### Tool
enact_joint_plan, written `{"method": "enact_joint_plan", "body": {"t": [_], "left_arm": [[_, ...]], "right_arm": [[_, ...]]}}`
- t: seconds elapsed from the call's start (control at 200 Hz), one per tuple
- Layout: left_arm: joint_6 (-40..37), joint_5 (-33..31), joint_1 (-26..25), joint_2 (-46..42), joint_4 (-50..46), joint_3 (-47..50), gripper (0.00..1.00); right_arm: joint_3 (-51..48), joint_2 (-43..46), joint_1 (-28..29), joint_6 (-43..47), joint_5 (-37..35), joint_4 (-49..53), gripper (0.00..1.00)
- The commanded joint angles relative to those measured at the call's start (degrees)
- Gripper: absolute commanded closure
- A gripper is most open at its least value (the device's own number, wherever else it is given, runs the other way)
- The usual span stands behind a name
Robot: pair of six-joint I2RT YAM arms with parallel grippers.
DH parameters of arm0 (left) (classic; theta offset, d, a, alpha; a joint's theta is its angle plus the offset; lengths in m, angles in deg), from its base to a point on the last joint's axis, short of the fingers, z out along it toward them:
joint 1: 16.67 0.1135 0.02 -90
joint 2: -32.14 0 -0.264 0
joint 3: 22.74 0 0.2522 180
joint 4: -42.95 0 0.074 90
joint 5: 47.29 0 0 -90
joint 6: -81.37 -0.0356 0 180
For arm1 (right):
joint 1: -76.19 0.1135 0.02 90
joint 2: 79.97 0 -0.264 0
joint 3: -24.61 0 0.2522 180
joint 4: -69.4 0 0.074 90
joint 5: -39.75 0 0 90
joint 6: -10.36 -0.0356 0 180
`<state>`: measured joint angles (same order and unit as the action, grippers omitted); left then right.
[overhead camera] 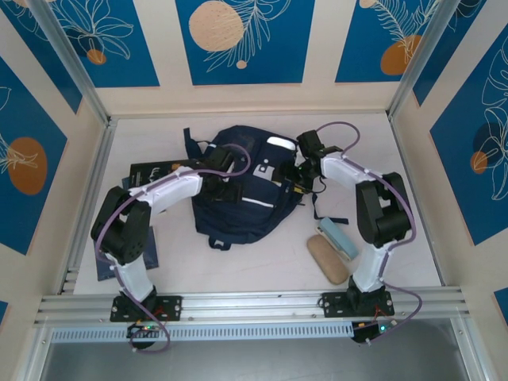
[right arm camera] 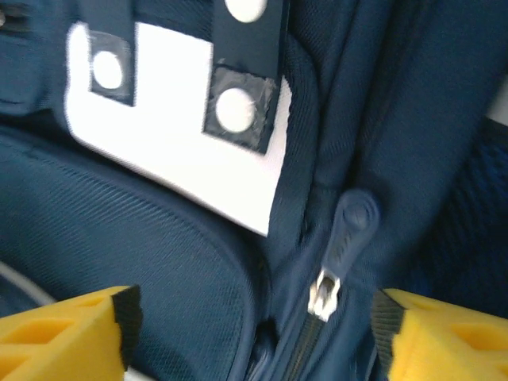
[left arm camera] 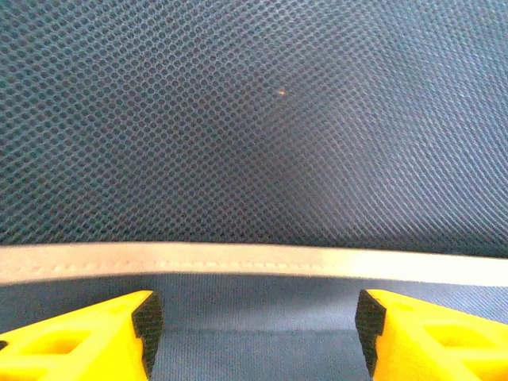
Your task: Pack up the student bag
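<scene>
Table (overhead camera: 262, 266): pale, matt, flat. Boxed in on three sides by cream walls carrying blue panels (overhead camera: 242, 40) with leaf line-drawings and orange discs. Aluminium posts stand at the back corners; an aluminium rail (overhead camera: 254, 304) runs along the near edge with both arm bases bolted to it.

Student bag (overhead camera: 238, 210): lies mid-table, slumped flat, straps trailing at the far and near sides. Both arms reach in over it.

Left gripper (left arm camera: 254, 337): yellow fingers well apart, nothing between them, held close above navy mesh fabric (left arm camera: 254, 119) and a white stripe (left arm camera: 254, 260).

Right gripper (right arm camera: 254, 333): fingers wide apart, holding nothing. The zipper pull (right arm camera: 349, 230) hangs in the gap, touching neither finger. A white patch (right arm camera: 182, 159) with snap studs sits just beyond.

Loose items on the table: tan pouch (overhead camera: 327, 259) and pale blue case (overhead camera: 337, 238) side by side right of the bag; black booklet (overhead camera: 155, 171) under the left arm; dark blue booklet (overhead camera: 101, 270) near the left base.
</scene>
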<state>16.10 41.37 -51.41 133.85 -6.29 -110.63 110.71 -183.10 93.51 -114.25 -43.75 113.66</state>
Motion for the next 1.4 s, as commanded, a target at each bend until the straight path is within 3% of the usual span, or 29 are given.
{"method": "enact_joint_plan", "body": {"t": [0.0, 0.21, 0.45, 0.825, 1.06, 1.185, 1.26, 1.395], "left_arm": [[-2.49, -5.84, -4.24, -2.53, -8.09, -6.39, 0.31], [-4.03, -14.97, -13.65, 4.78, -14.07, -17.09, 0.33], [-6.29, -15.34, -19.64, 14.34, -17.68, -25.46, 0.42], [-8.87, -15.87, -21.63, 19.42, -17.56, -26.38, 0.5], [-12.24, -15.24, -21.67, 21.51, -17.29, -27.39, 0.44], [-12.82, -18.6, -21.62, 22.66, -17.59, -28.07, 0.45], [-12.33, -21.4, -21.6, 23.58, -18.34, -28.87, 0.48], [-12.23, -24.07, -21.55, 23.0, -18.47, -29.08, 0.62]], "right_arm": [[-2.49, 8.25, -4.04, -1.59, 1.94, 0.08, 0.16], [-7.78, 13.59, -10.46, -1.18, 1.14, 0.34, 0.06], [-11.17, 15.57, -13.88, -0.96, 1.14, -0.17, 0.02], [-11.88, 14.83, -14.77, -3.03, 0.88, -0.44, 0.05], [-12.17, 15.0, -14.96, -3.89, 0.35, 0.01, 0.06], [-12.39, 15.25, -15.04, -3.89, 0.13, 0.09, 0.06], [-12.52, 15.32, -15.04, -3.8, 0.16, 0.1, 0.06], [-12.57, 15.76, -15.06, -2.72, 0.14, 0.08, 0.07]]}}
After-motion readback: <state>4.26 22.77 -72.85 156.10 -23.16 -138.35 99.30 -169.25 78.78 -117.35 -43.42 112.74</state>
